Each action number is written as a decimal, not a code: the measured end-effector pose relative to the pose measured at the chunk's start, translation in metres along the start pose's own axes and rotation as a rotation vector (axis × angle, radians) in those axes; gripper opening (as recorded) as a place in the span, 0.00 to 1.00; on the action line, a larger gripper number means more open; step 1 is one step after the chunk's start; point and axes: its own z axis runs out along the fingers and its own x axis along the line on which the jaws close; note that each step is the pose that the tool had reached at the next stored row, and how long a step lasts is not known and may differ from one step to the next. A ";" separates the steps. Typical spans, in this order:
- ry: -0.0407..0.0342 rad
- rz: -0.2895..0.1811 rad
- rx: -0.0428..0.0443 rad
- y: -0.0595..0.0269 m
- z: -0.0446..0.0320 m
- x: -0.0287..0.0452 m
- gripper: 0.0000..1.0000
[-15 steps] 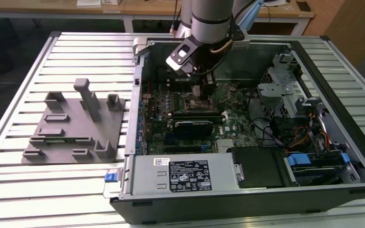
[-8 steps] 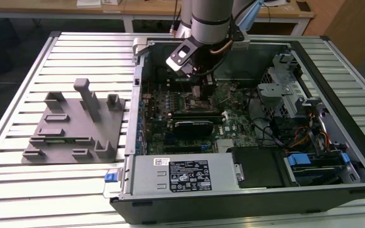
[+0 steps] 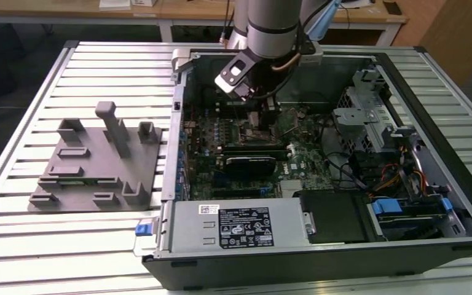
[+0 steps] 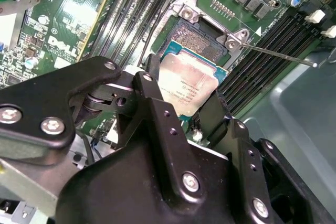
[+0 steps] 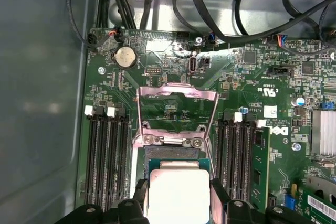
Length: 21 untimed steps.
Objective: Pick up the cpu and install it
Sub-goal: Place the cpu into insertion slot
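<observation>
The cpu (image 4: 190, 83), a flat square chip with a silver-grey top and green rim, sits between my two black fingers (image 4: 150, 74), and the gripper (image 4: 184, 94) is shut on it. In both wrist views it hangs over the near edge of the open socket (image 4: 202, 36), covering part of it; whether it touches I cannot tell. In the first wrist view the cpu (image 5: 178, 195) lies just below the socket (image 5: 173, 153), whose metal load frame (image 5: 177, 98) is swung up. The exterior view has the gripper (image 3: 265, 118) low inside the open computer case (image 3: 432, 92), over the motherboard.
Memory slots (image 5: 107, 156) flank the socket on both sides. A thin socket lever (image 4: 278, 55) sticks out beside it. Cables (image 5: 210, 9) run along the case wall. A grey fixture block (image 3: 96, 163) stands on the slatted table at the exterior view's left; the power supply (image 3: 236, 226) fills the case front.
</observation>
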 end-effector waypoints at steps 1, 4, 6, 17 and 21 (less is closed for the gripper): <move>0.0000 0.000 0.0000 0.0000 0.0003 0.0000 0.54; 0.0000 0.000 0.0000 -0.0001 0.0016 0.0000 0.54; -0.0001 0.002 0.0000 -0.0001 0.0031 0.0000 0.54; -0.0002 0.007 -0.0001 -0.0004 0.0091 -0.0001 0.54; -0.0004 0.010 -0.0001 -0.0005 0.0111 -0.0002 0.54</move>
